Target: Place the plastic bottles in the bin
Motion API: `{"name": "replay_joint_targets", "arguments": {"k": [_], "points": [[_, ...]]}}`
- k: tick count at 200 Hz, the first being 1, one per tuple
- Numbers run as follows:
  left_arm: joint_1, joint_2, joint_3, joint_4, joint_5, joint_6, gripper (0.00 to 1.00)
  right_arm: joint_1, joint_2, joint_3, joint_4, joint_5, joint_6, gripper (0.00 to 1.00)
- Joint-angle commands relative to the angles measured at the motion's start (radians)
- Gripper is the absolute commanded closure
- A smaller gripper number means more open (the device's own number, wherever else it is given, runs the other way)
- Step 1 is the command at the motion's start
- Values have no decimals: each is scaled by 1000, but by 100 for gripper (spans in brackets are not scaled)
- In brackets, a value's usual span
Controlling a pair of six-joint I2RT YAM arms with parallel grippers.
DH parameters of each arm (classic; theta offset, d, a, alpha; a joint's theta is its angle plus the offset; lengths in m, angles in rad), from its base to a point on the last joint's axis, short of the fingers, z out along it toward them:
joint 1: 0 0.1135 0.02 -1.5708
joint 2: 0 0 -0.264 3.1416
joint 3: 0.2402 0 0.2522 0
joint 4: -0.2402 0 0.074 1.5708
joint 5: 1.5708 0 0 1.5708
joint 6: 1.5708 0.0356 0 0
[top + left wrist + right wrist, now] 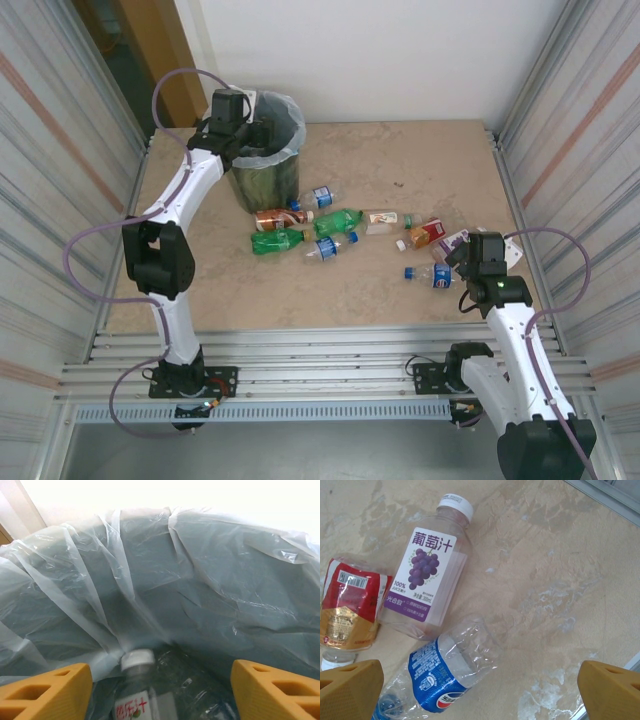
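Observation:
My left gripper (245,130) hangs over the bin (262,170), a dark wastebasket with a pale bag liner (200,580). In the left wrist view its yellow fingers (45,690) stand wide apart. A clear white-capped bottle with a red-lettered label (137,680) lies loose between and below them, inside the liner. My right gripper (468,256) is open well above the table, over a crushed blue-labelled bottle (445,670). A grape-juice bottle (427,575) and a red-and-gold-labelled bottle (352,605) lie beside it. Two green bottles (275,241) (337,220) and a brown-orange one (272,217) lie mid-table.
Several more small bottles are scattered across the middle of the beige table (400,160), in front of the bin and towards the right arm. Corrugated metal walls (590,150) close in both sides. A metal rail (330,375) runs along the near edge.

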State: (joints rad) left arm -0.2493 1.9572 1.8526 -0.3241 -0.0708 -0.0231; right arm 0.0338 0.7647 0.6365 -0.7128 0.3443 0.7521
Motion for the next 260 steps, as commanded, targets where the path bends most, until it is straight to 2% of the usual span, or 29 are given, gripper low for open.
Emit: {"name": "replay_joint_targets", "arguments": {"k": [1,99,128,142,164,260], "points": [[7,-5,-5,11,3,1,24,8,-16,9,-22,27,20,2],[8,-147,1,19,40,-20,20,8,-52,-8,-26,38,11,2],[1,-212,-15,20,45,-26,16,8,-56,-20,-15,30,7,2],[-11,-248,-30,25,40,-20,12,9,-52,-21,-12,30,8,2],[-35,-305,-58,31,25,-6,2,8,-45,-20,-8,29,9,2],[-169,-559,-303,124,-45,43,1,8,-48,-17,-42,30,43,2]]}}
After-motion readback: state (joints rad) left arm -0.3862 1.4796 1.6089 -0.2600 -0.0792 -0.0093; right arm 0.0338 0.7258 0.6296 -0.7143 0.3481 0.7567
